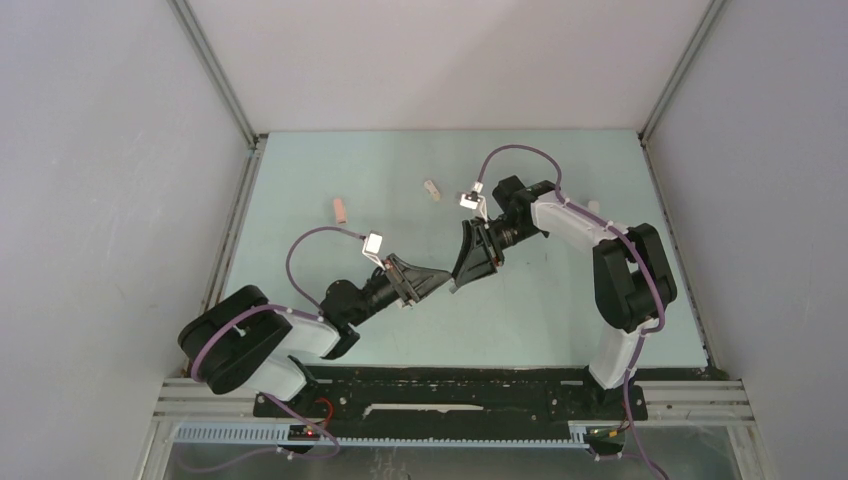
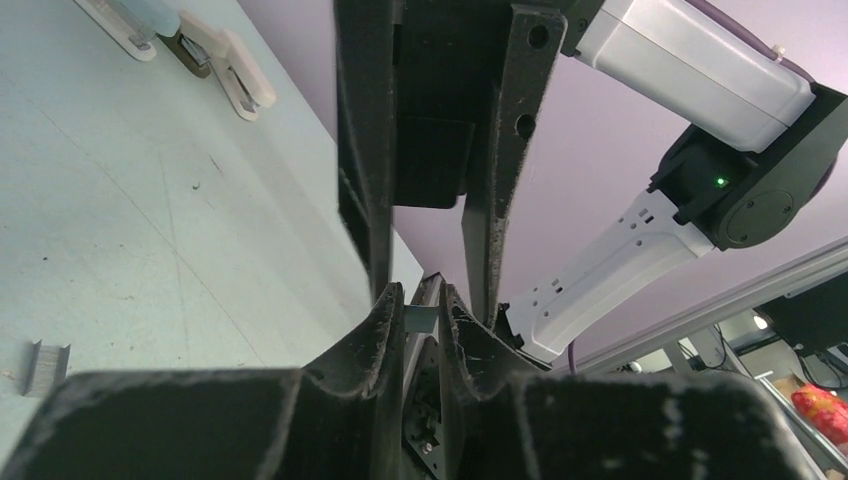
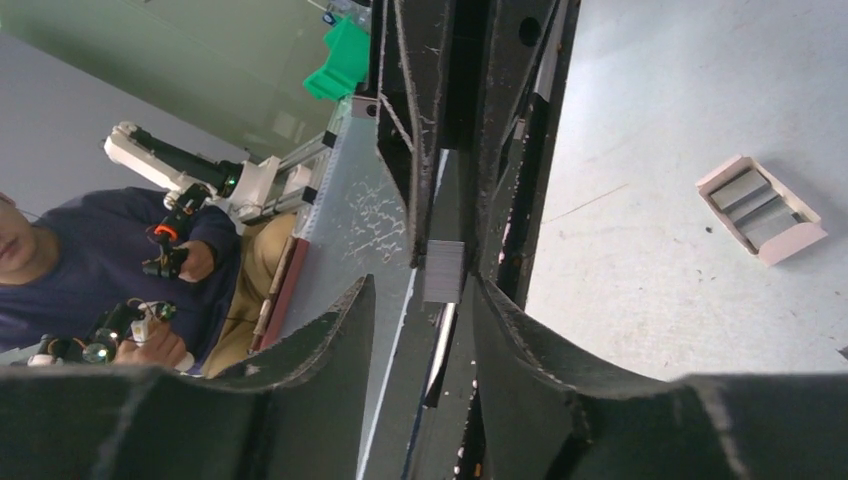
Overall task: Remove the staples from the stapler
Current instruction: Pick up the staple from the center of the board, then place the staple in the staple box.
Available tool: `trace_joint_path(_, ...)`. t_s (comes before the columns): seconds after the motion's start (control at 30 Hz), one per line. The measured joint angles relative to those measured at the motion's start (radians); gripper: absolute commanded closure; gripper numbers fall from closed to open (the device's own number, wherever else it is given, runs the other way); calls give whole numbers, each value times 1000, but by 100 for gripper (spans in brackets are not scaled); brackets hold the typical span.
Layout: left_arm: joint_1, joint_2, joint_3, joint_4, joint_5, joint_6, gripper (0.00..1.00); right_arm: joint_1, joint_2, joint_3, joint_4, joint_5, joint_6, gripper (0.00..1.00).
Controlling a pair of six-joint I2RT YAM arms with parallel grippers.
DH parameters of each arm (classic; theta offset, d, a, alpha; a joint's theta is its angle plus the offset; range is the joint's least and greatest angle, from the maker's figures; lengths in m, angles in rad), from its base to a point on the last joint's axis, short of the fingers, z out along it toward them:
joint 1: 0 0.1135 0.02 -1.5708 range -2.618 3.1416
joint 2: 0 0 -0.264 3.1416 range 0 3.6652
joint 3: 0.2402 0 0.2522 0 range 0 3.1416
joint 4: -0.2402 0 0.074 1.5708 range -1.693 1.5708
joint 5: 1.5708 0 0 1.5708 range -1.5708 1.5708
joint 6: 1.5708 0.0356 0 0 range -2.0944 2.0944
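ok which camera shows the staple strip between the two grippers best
The right wrist view: the staple strip shows its broad grey face there, mid-frame. The left wrist view shows just a small sliver of it. In the top view it is too small to make out.

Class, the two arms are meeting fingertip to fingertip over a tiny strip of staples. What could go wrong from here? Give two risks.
1. The staples sit only at the very tips of the left gripper, above the table. A weak pinch could let the strip slip and fall.
2. The right gripper stands open around the same strip, close to the left's fingers. Pulling back askew might knock the strip loose or make the fingers collide.
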Motion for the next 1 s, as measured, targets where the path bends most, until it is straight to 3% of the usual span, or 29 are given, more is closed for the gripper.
trace_joint_path(0.07, 0, 0, 0, 0, 0, 0, 89, 0, 0, 0, -13, 3, -16, 3)
trace_joint_path(0.1, 0, 0, 0, 2, 1, 0, 89, 0, 0, 0, -18, 5, -11, 1)
trace_joint_path(0.47, 8, -50, -32, 5, -9, 1, 89, -16, 0, 2, -24, 108, -49, 0)
trace_joint_path(0.7, 52, -140, -143, -50, -35, 0, 89, -54, -65, -3, 54, 282, 1, 0)
trace_joint_path(0.83, 58, -286, -145, -271, -63, 25, 89, -57, -164, -23, 114, 365, 35, 0)
trace_joint_path(1.0, 58, -557, -56, -824, -182, 113, 89, -56, -241, -31, 157, 411, 62, 0)
